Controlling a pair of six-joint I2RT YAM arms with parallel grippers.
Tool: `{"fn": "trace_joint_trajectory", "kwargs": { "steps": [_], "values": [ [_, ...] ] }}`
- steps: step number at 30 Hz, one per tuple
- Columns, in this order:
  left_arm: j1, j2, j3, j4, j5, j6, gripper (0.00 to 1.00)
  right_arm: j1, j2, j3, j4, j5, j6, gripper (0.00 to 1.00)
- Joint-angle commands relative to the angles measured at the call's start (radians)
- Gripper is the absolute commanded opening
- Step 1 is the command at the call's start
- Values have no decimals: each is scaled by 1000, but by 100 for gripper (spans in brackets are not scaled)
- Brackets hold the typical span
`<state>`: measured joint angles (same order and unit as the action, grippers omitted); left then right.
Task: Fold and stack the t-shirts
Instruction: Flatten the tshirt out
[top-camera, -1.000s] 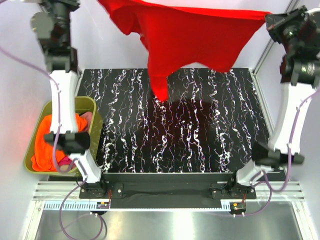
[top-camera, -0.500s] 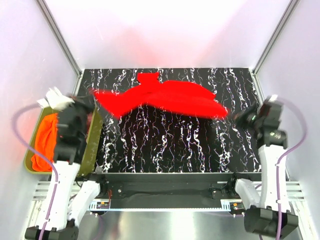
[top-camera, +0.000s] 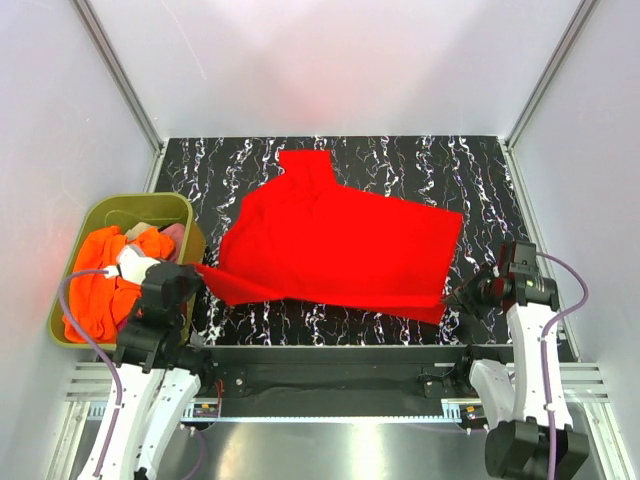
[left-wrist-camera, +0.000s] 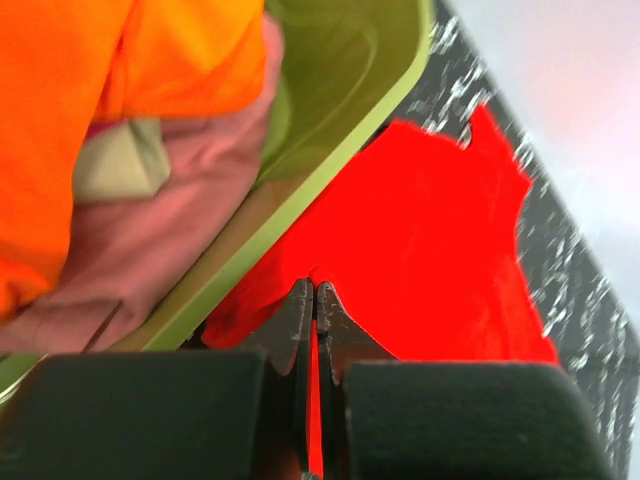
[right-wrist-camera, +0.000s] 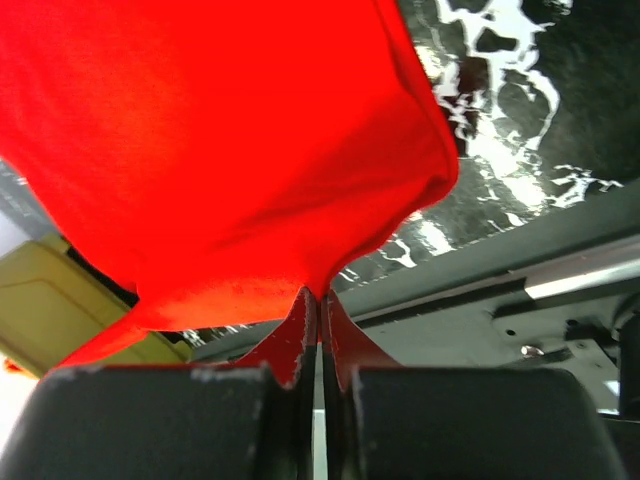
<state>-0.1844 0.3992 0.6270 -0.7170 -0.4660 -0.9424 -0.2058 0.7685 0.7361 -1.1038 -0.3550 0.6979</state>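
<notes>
The red t-shirt (top-camera: 335, 245) lies spread across the black marbled table (top-camera: 480, 170), one sleeve pointing to the far side. My left gripper (top-camera: 197, 270) is shut on its near left corner, next to the tub; the cloth shows between the jaws in the left wrist view (left-wrist-camera: 430, 250). My right gripper (top-camera: 462, 297) is shut on its near right corner, and the cloth hangs from the jaws in the right wrist view (right-wrist-camera: 230, 150). An orange t-shirt (top-camera: 95, 285) fills the tub, with magenta (left-wrist-camera: 150, 240) and beige (left-wrist-camera: 115, 165) cloth beside it.
The olive-green tub (top-camera: 130, 210) stands off the table's left edge. White walls with metal posts close in the back and both sides. A metal rail (top-camera: 330, 385) runs along the near edge by the arm bases.
Both arms swung down from high up to the table's near edge. The red t-shirt went from hanging in the air to lying spread on the table, both corners still held.
</notes>
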Motion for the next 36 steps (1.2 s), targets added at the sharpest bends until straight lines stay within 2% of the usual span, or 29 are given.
{"fn": "trace_joint_trajectory", "kwargs": {
  "steps": [1,4,7,13,16,20,23,24,26,28,29,30,32,33,34,35,36],
  "values": [
    [-9,-40,-38,-65,52,-3,0,-4,40,35,-28,60,-37,0],
    [-9,-95,-73,-78,124,25,0,-4,48,71,-51,131,-55,0],
    [-9,-103,-69,-33,202,71,0,-4,55,77,-59,139,-63,0],
    [-17,-2,-4,13,216,119,0,-4,61,52,-44,125,-55,0],
    [-18,44,39,86,224,152,0,-4,78,78,-7,126,-49,0],
    [-17,188,157,271,219,214,0,-4,244,196,80,126,-21,0],
    [-18,364,310,431,198,292,0,-4,397,389,174,149,-18,0],
    [-18,468,356,459,182,324,0,-4,434,437,217,162,-18,0],
    [-17,570,492,540,152,327,0,-4,555,547,245,215,-29,0],
    [-15,711,613,623,147,324,0,-4,642,731,291,250,-52,0],
    [-13,757,657,713,159,326,0,-6,734,800,298,264,-57,0],
    [-7,859,707,767,214,332,0,-4,782,951,312,274,-63,0],
    [-3,976,918,821,249,341,0,-6,931,1124,324,286,-81,0],
    [0,1098,1010,824,295,370,0,-7,980,1308,335,284,-89,0],
    [2,1162,1212,823,317,388,0,-7,1088,1414,337,275,-107,0],
    [2,1225,1325,806,331,411,0,-9,1148,1524,335,268,-115,0],
    [5,1341,1435,803,360,444,0,-15,1211,1768,325,255,-123,0]
  ]
}}
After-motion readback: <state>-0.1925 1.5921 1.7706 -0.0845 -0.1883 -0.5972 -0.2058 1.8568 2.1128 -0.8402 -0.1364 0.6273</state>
